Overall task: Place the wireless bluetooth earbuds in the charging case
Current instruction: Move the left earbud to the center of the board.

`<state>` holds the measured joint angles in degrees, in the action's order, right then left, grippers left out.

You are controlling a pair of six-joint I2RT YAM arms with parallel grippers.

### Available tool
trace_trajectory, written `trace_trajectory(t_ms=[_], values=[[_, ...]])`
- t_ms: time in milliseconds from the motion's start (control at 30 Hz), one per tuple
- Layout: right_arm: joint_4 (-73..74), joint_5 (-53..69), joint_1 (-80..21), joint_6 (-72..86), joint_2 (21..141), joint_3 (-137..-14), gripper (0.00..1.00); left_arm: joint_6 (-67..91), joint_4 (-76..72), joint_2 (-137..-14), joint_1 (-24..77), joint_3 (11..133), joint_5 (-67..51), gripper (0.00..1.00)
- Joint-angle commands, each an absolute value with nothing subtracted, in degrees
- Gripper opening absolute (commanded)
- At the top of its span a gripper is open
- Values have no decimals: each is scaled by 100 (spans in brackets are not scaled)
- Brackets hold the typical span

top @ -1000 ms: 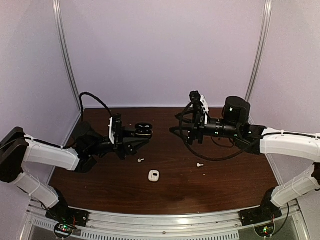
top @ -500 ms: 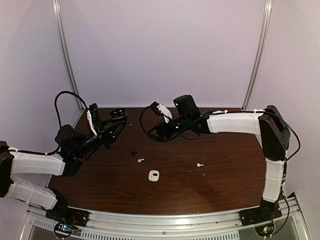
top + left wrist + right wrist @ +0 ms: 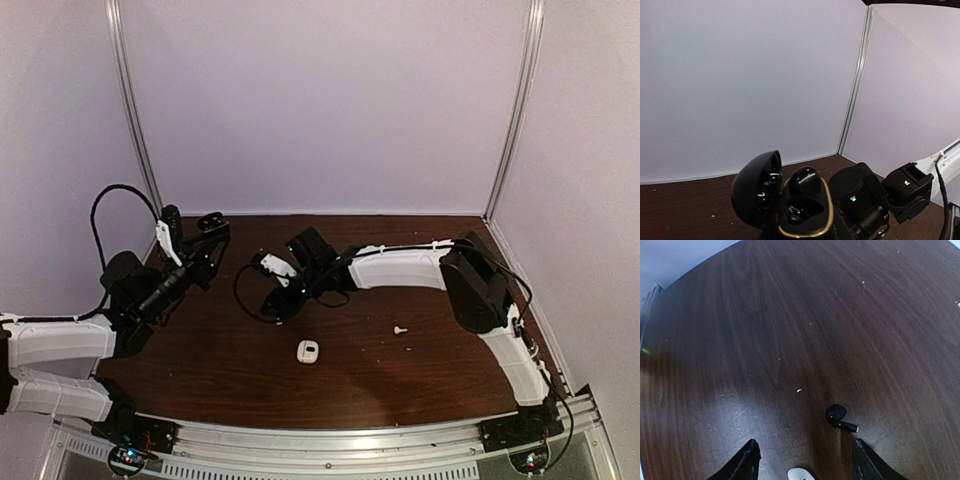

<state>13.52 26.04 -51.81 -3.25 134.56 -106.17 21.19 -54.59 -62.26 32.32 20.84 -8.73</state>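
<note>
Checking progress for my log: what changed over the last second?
The right fingers swung left and hover open by the black earbud. The left fingers carried the open black case toward the far-left corner. The white case and one white earbud stayed put.

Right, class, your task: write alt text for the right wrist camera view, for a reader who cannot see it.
A black earbud with a short stem lies on the dark wooden table, just ahead of the open right end effector. A white rounded object, cut off by the bottom edge, shows between the two fingers.
</note>
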Motion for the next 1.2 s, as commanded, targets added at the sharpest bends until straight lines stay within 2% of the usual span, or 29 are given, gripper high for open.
trace_trajectory(t_ms=[0, 433, 767, 933, 1167], values=[[1634, 2363, -5281, -439, 13792, -11125, 62, 2109, -5266, -6059, 3173, 2096, -415, 0], [1887, 1487, -5432, -654, 14609, -12117, 55, 2118, -5413, -6169, 3173, 2098, -548, 0], [2074, 1224, -5421, -771, 14862, -12249, 40, 2119, -5473, -6305, 3173, 2161, -578, 0], [2075, 1160, -5325, -674, 14751, -11937, 28, 2137, -5511, -6380, 3165, 2196, -604, 0], [1803, 1069, -4933, -348, 13955, -10683, 23, 2144, -5502, -6460, 3170, 2210, -619, 0]])
